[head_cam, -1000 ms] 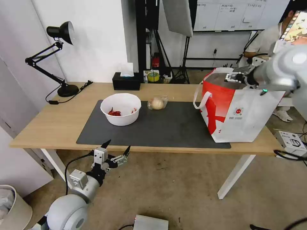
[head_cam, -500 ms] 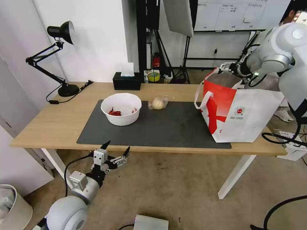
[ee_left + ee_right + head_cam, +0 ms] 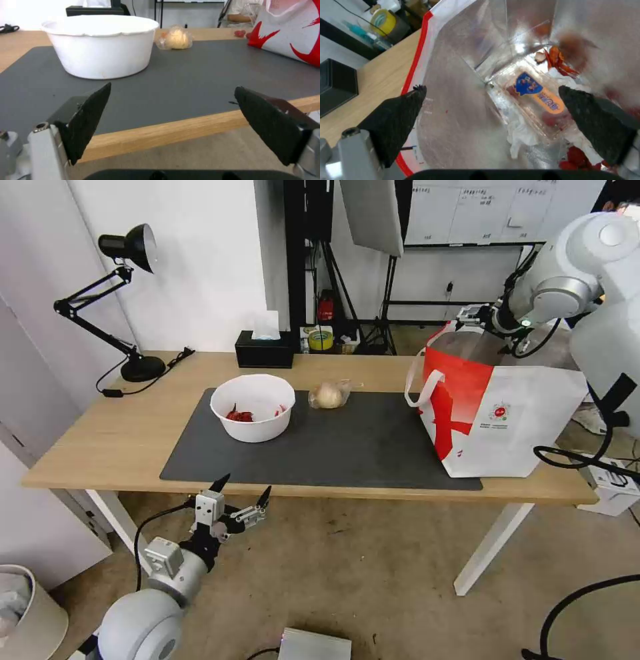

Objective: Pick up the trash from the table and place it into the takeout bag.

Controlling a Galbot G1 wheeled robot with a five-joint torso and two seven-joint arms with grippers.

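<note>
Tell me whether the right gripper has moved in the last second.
Yes. The right gripper, open, has shifted toward the far rim of the takeout bag and slightly to the robot's left.

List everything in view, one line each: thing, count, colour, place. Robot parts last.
Table: one, light wood, white legs.
Mat: one, dark grey, on table.
Bowl: one, white, red scraps inside, mat's left part.
Bagged bun: one, beige, mat's far edge.
Takeout bag: one, red-and-white, table's right end.
Clamshell box: one, clear, inside bag.
Tissue: crumpled, white, inside bag.
Tissue box: one, black, table's far edge.
Desk lamp: one, black, far left corner.
Left gripper: open, below table's near edge.
Right gripper: open, over bag's mouth.
</note>
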